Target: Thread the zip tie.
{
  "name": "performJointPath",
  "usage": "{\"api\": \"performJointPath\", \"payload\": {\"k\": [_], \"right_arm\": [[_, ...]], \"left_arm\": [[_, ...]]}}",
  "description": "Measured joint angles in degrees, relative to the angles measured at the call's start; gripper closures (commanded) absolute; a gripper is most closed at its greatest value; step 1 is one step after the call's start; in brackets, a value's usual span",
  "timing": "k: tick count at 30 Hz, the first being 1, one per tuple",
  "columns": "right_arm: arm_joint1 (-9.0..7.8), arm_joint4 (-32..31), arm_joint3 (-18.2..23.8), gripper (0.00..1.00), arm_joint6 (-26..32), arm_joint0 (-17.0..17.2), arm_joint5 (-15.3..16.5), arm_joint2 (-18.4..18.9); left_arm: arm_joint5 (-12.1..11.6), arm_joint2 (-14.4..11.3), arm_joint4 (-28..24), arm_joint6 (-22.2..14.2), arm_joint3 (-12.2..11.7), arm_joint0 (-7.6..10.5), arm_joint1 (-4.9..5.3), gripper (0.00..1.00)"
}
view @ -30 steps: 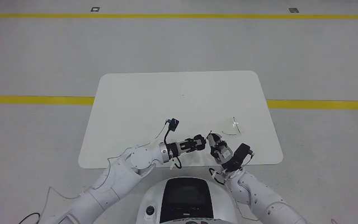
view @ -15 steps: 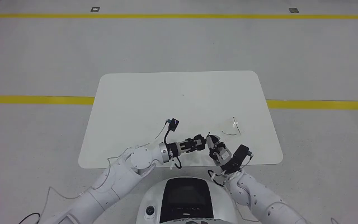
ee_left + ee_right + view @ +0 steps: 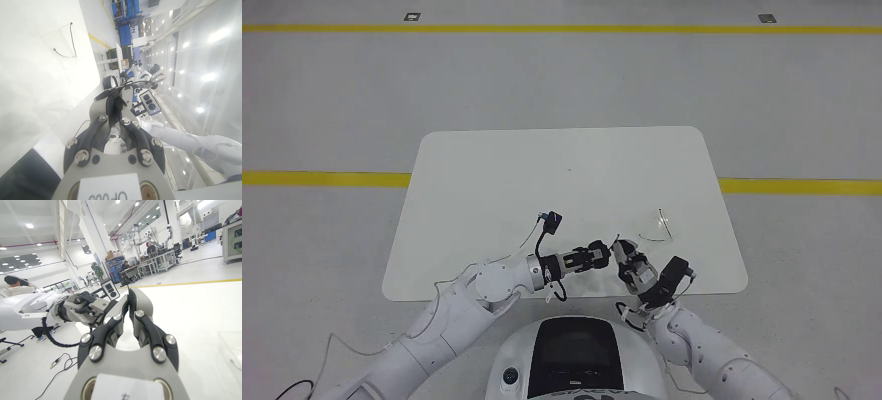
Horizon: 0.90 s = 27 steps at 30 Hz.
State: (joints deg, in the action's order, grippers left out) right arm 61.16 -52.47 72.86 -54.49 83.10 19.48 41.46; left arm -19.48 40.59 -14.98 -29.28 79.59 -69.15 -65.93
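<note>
1. Your right gripper [image 3: 129,296] is pinched together on the zip tie [image 3: 128,288]. A thin black tip pokes out just past the fingertips.
2. Your left gripper [image 3: 113,95] has its fingers pressed together too. Something dark is nipped at their ends, which I take to be the tie's other end.
3. The tie is held in the air between the two grippers, above the front edge of the table [image 3: 542,170]. It is well apart from the spare ties [image 3: 72,41] lying farther out.
4. The free tip looks thin and limp. If you push it at the head off-line, it will likely bend or skid past the slot.
5. Both holds sit at the very fingertips. A sideways tug from either arm could pull the strap loose and drop it.
6. The tip points straight out along your right gripper's fingers, away from the wrist.
7. Its long axis seems to bow from one gripper across to the other. The strap is too fine for you to trace all the way.
</note>
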Motion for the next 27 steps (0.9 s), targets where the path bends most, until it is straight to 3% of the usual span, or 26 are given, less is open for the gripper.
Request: {"api": "performJointPath", "payload": {"k": [3,8,16,21,22,27], "right_arm": [[-0.12,0.19,0.38,0.12,-0.13,0.09,0.00,0.26],[-0.39,0.08,1.30,0.49,-0.25,0.44,0.00,0.72],[-0.80,-0.28,2.90,0.60,0.17,0.86,0.00,1.08],[-0.91,-0.09,3.48,0.86,0.07,1.19,0.00,1.32],[-0.92,-0.08,3.55,0.98,0.09,1.25,0.00,1.38],[-0.94,0.00,3.71,1.00,0.09,1.41,0.00,1.54]], "left_arm": [[0.00,0.00,0.00,0.00,0.00,0.00,0.00,1.00],[0.00,0.00,0.00,0.00,0.00,0.00,0.00,1.00],[0.00,0.00,0.00,0.00,0.00,0.00,0.00,1.00],[0.00,0.00,0.00,0.00,0.00,0.00,0.00,1.00],[0.00,0.00,0.00,0.00,0.00,0.00,0.00,1.00],[0.00,0.00,0.00,0.00,0.00,0.00,0.00,1.00]]}}
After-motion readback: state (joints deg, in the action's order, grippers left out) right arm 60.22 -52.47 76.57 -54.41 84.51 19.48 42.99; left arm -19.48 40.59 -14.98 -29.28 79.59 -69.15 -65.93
